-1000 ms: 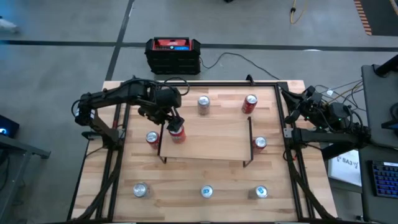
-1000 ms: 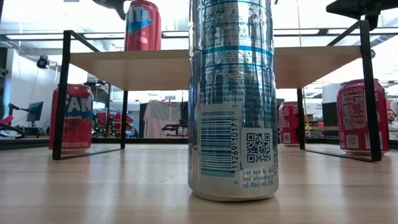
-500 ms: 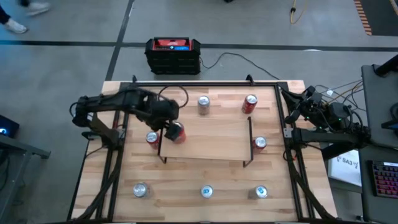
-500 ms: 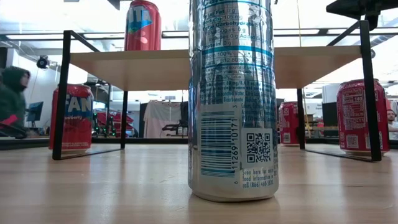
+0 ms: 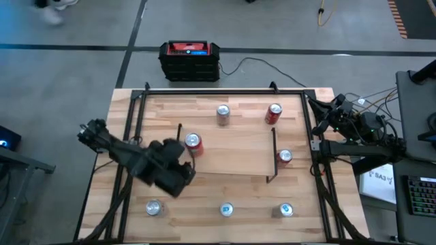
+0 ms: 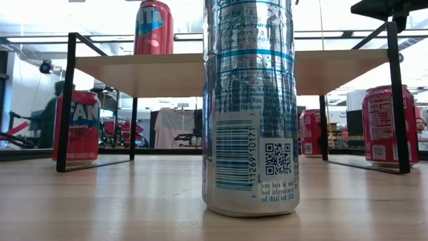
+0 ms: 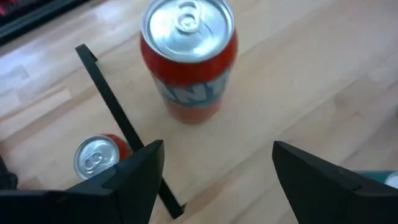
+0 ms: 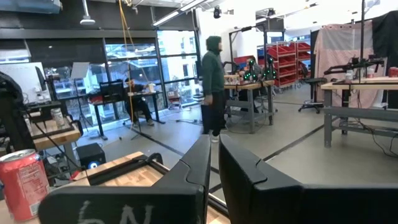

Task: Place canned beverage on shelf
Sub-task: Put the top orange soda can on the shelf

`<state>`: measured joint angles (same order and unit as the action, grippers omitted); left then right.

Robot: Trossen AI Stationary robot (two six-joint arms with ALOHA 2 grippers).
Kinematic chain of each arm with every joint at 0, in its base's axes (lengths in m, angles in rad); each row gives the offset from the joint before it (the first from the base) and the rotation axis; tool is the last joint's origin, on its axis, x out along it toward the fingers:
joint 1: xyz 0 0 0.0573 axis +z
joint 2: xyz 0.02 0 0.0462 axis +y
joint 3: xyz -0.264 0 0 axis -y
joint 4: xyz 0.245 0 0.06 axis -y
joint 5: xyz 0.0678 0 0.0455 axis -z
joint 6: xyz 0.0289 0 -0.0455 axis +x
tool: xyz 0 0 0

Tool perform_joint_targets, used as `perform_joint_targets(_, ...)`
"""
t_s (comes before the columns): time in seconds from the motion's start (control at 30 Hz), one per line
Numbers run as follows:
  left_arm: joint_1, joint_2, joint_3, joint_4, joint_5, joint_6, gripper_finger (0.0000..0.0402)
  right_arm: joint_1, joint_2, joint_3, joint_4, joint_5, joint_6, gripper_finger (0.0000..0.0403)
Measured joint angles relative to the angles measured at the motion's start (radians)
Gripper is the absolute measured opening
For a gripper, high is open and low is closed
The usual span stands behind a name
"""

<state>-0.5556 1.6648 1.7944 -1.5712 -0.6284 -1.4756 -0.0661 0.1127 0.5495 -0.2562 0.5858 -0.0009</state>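
Fingers of your left gripper (image 7: pixel 211 177) stand wide apart with nothing between them. Straight ahead of them, past the tips, a red can (image 5: pixel 193 143) stands upright on the shelf (image 5: pixel 231 153), near the board's left edge and touching neither finger. In the left wrist view the same can (image 7: pixel 188 59) shows its silver top and pull tab. Below the shelf's black side bar (image 7: pixel 124 127), beside your near finger, a second red can (image 7: pixel 99 155) sits on the table (image 5: pixel 204 197); from above, the arm covers it.

Most of the shelf board beyond the placed can is bare wood, out to its right bar. Around the shelf you have other cans standing apart: a silver one (image 5: pixel 223 113) and a red one (image 5: pixel 274 112) on the far side, a red one (image 5: pixel 285 156) just outside the right bar, and three silver-topped ones along the near edge (image 5: pixel 154 207) (image 5: pixel 226 209) (image 5: pixel 286 209). The nearest of those three lies close to your left gripper (image 5: pixel 174 178).

Your right gripper (image 8: pixel 211 158) rests off the table's right side, fingers nearly together and holding nothing; a person (image 8: pixel 213 87) stands in the room beyond.

From table height a tall silver can (image 6: pixel 251 107) fills the middle and cuts off much of the shelf behind it; the can on the shelf (image 6: pixel 153 27) shows only partly at the upper edge.
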Motion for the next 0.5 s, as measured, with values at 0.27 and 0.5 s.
perform_joint_targets(0.27, -0.100, 0.113, -0.093, -0.001, -0.325, -0.041, 0.0283, 0.000, 0.000, 0.000, 0.000, 0.000, 0.000, 0.0022)
perform_joint_targets(0.5, -0.111, 0.210, -0.143, 0.000, -0.501, -0.207, 0.0283, 0.000, 0.000, 0.000, 0.000, 0.000, 0.000, 0.0022)
